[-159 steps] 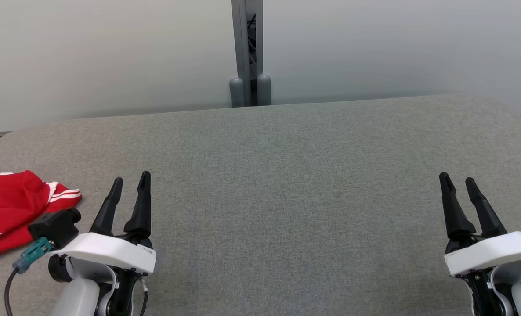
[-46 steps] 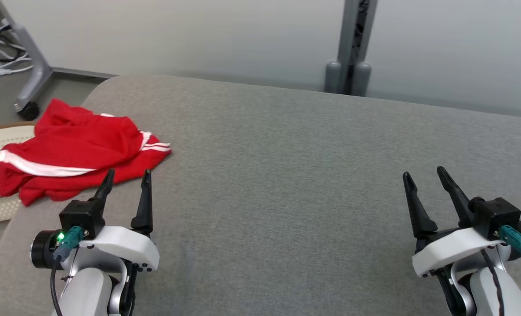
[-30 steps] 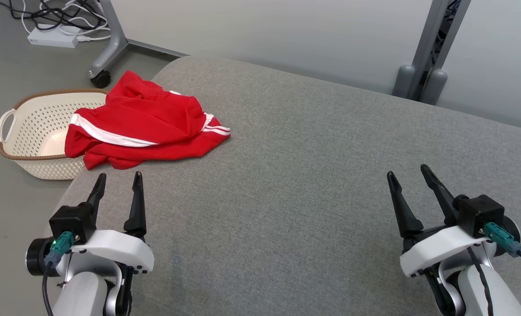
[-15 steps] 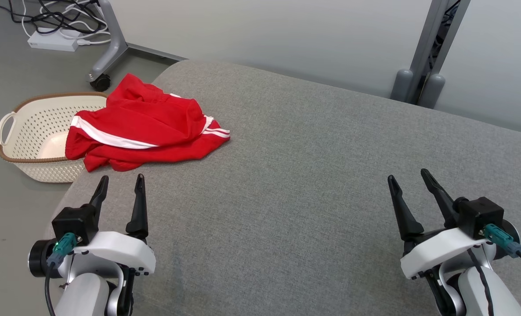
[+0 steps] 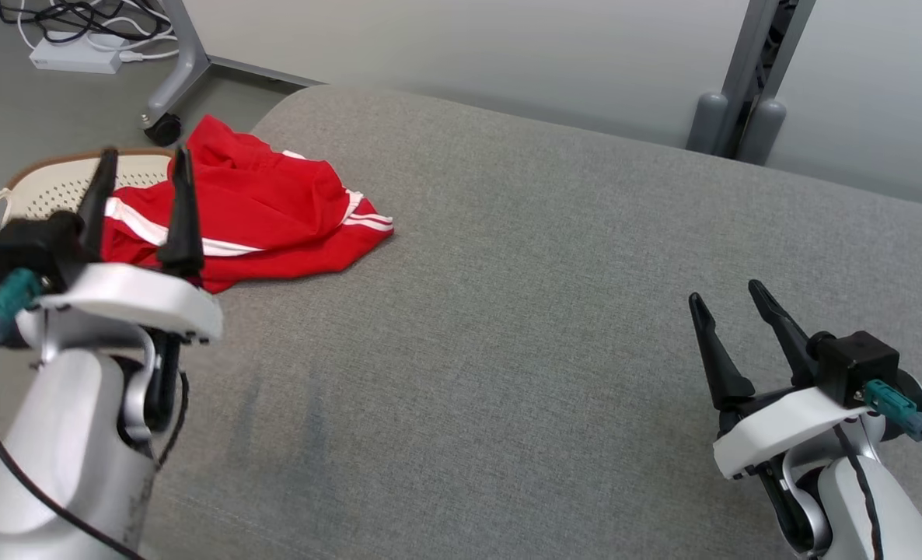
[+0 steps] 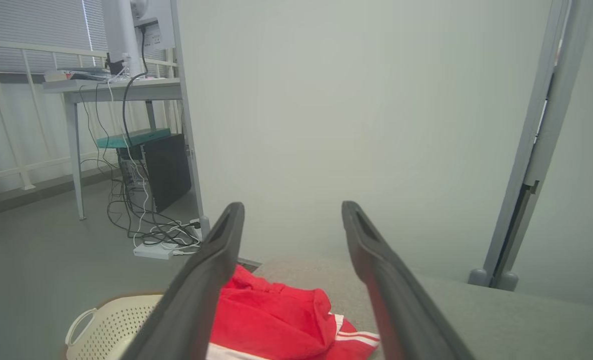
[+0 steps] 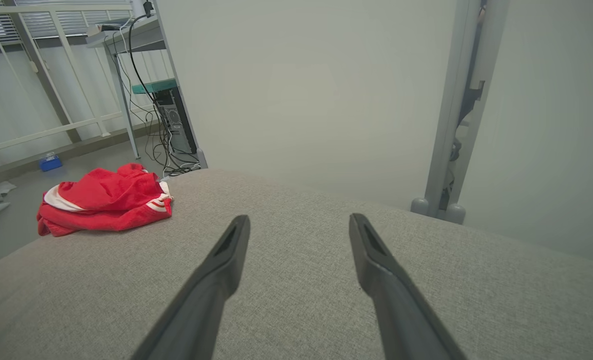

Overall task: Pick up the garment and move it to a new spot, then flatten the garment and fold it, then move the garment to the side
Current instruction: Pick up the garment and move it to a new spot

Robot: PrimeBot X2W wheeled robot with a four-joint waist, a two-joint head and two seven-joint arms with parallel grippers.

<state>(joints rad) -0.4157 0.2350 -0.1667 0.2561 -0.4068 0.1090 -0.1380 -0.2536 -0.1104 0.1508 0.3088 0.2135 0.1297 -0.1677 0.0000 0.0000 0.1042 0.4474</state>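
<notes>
Table (image 5: 508, 311): grey padded top, spanning most of the head view.

Garment (image 5: 274, 218): red with white stripes, crumpled in a heap at the far left corner of the table. Its long axis runs roughly left to right, with the striped hem pointing toward the table's middle. The opposite end reaches past the table's left edge, above the basket (image 5: 49, 175). Cannot tell whether cloth and basket touch.

Left gripper (image 5: 145, 152): raised off the table, fingers spread wide, nothing between them. In the head view its tips overlap the garment's left part. In the left wrist view the garment (image 6: 271, 320) sits low between the two fingers. So the fingers point out over the heap, not down into it, and are apart from the cloth.

Right gripper (image 5: 724, 293): low at the table's right side, fingers also spread wide and empty. It is well apart from the garment (image 7: 104, 200), which lies far off to its left.

Judgement: the left arm is much the nearer. The pick likely calls for it to tilt and come down onto the heap.
</notes>
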